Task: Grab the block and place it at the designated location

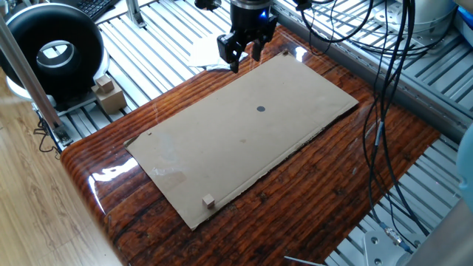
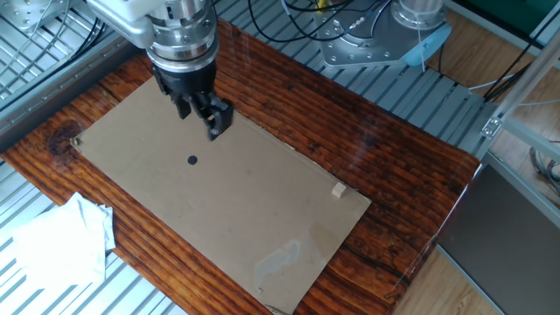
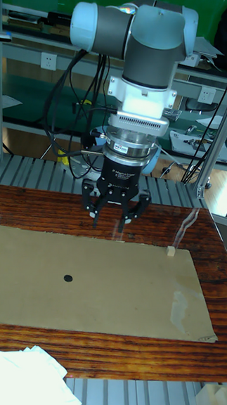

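Note:
The block (image 1: pixel 209 200) is a tiny tan cube lying near the front edge of a brown cardboard sheet (image 1: pixel 222 148). It also shows at the sheet's right edge (image 2: pixel 338 191) and at its far right corner (image 3: pixel 171 252). The designated location (image 1: pixel 260 109) is a small dark dot on the sheet (image 2: pixel 192 160) (image 3: pixel 67 278). My gripper (image 1: pixel 246 61) hangs above the sheet's far edge, closing and holding nothing (image 2: pixel 201 121) (image 3: pixel 110 220). It is close to the dot and far from the block.
White crumpled paper (image 2: pixel 52 241) lies off the sheet's corner. A black round device (image 1: pixel 55 52) and small cardboard boxes (image 1: pixel 109 94) stand at the left. Cables (image 1: pixel 384 81) hang on the right. The arm's base (image 2: pixel 385 35) is bolted behind the wooden table (image 1: pixel 318 192).

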You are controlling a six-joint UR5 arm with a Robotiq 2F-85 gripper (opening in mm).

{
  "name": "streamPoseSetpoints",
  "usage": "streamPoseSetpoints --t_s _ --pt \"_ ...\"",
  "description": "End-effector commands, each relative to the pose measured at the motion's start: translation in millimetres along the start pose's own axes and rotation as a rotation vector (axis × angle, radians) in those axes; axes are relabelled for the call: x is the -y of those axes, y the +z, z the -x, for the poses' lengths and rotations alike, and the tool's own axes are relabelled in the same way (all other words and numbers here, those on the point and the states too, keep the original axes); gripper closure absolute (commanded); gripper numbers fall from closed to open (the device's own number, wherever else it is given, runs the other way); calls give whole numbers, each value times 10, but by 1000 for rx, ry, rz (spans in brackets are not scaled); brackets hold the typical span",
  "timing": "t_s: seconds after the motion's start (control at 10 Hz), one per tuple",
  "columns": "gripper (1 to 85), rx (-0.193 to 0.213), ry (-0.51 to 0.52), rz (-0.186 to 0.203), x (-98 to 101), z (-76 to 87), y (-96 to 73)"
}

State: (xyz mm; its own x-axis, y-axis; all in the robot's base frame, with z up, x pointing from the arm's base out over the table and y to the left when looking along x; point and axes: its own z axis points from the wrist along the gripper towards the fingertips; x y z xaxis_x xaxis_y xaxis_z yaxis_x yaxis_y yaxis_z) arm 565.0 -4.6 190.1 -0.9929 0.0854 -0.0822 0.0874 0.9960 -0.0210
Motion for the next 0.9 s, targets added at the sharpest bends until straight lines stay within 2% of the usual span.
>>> streamPoseSetpoints --t_s 0.0,0.4,0.5,0.7,0.8 --pt "847 48 58 0 -6 123 -13" --pt "847 48 55 -7 7 120 1" --pt "847 25 38 4 -31 59 9" --pt "847 -66 -5 36 -136 -185 14" --pt "847 -107 -26 75 -277 -307 18"
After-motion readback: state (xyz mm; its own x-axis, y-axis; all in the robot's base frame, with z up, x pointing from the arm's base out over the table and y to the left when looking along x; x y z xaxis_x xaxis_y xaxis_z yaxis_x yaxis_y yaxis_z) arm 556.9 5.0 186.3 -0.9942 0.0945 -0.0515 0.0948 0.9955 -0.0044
